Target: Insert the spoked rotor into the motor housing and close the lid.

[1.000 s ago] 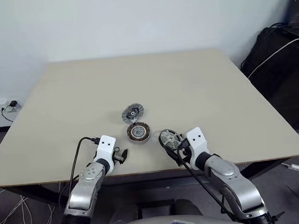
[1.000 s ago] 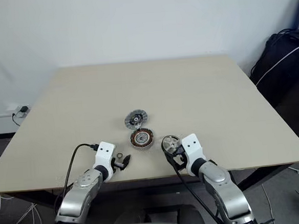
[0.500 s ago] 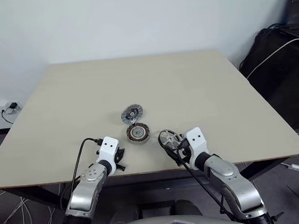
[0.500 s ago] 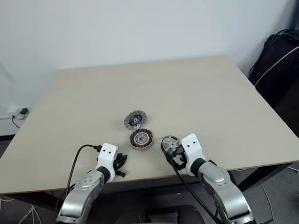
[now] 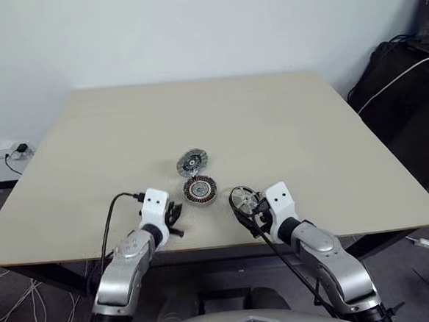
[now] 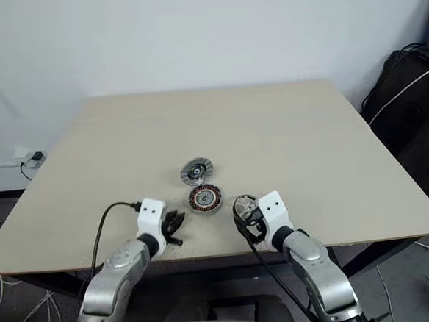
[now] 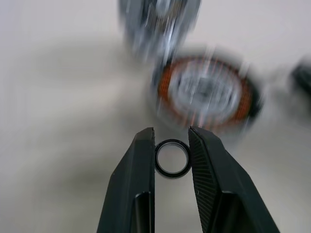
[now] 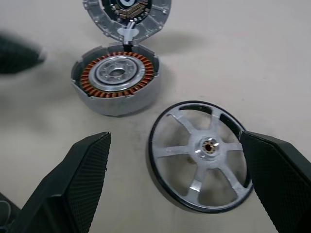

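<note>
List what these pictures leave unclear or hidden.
- Lid, left wrist view: smeared by blur and cut by the frame edge.
- Motor housing, same view: blurred, so the windings run together.
- Small ring in the left pincer: too small to see in the head views.

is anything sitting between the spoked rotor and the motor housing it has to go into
Nothing visible does. The spoked rotor lies flat on the table beside the motor housing, bare tabletop between them. The housing's lid is swung open behind it.
</note>
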You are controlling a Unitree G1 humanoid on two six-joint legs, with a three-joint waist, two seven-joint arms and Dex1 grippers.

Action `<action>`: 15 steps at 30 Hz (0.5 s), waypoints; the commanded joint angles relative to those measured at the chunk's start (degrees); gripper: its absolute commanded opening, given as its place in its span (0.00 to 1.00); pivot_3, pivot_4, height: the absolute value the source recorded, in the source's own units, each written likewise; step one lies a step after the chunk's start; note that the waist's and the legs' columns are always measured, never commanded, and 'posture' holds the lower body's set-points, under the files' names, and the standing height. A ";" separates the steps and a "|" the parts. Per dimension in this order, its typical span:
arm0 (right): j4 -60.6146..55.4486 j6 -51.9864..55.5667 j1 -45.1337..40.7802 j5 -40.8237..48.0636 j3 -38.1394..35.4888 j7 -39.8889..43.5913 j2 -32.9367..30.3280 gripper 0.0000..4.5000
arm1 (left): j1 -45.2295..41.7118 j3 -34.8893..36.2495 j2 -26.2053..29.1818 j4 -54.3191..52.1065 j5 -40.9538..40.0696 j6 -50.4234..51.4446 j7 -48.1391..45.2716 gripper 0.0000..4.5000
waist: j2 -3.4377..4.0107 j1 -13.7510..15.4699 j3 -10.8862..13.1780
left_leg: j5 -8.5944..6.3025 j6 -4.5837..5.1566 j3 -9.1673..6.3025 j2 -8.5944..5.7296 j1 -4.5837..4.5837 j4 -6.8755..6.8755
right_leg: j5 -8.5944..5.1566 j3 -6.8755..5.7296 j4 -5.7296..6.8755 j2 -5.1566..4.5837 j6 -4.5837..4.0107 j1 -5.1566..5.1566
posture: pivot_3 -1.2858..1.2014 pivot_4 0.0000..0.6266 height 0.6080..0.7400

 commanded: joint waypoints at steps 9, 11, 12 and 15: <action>-1.05 -2.14 -0.47 0.07 -0.64 -1.03 1.24 1.00 | -14.48 -5.29 -1.77 15.38 2.62 -5.88 -1.70 0.15 | -0.02 0.06 0.01 | 0.15 0.26 0.00 -0.03 -0.04 -0.02 | 0.01 0.01 0.01 0.10 -0.03 -0.07 | 0.52 0.00 1.00; -1.23 -2.22 -0.27 0.08 -0.61 -1.23 1.33 1.00 | -15.98 -5.64 -2.00 18.41 3.26 -6.84 -1.71 0.15 | -0.02 0.04 0.01 | 0.15 0.27 0.00 -0.04 -0.04 -0.01 | 0.01 0.00 0.01 0.11 -0.02 -0.06 | 0.52 0.00 1.00; -1.36 -2.25 -0.15 0.09 -0.65 -1.36 1.39 1.00 | -16.73 -5.66 -2.27 20.02 3.41 -7.40 -1.73 0.15 | -0.02 0.00 0.01 | 0.15 0.27 0.00 -0.04 -0.04 -0.01 | 0.01 0.01 0.01 0.12 -0.02 -0.07 | 0.52 0.00 1.00; -1.55 -2.32 0.04 0.10 -0.71 -1.57 1.45 1.00 | -18.17 -5.46 -3.01 23.47 3.55 -8.74 -1.92 0.15 | -0.02 0.03 0.00 | 0.15 0.28 0.00 -0.05 -0.04 -0.02 | 0.01 0.01 0.00 0.13 -0.02 -0.08 | 0.52 0.00 1.00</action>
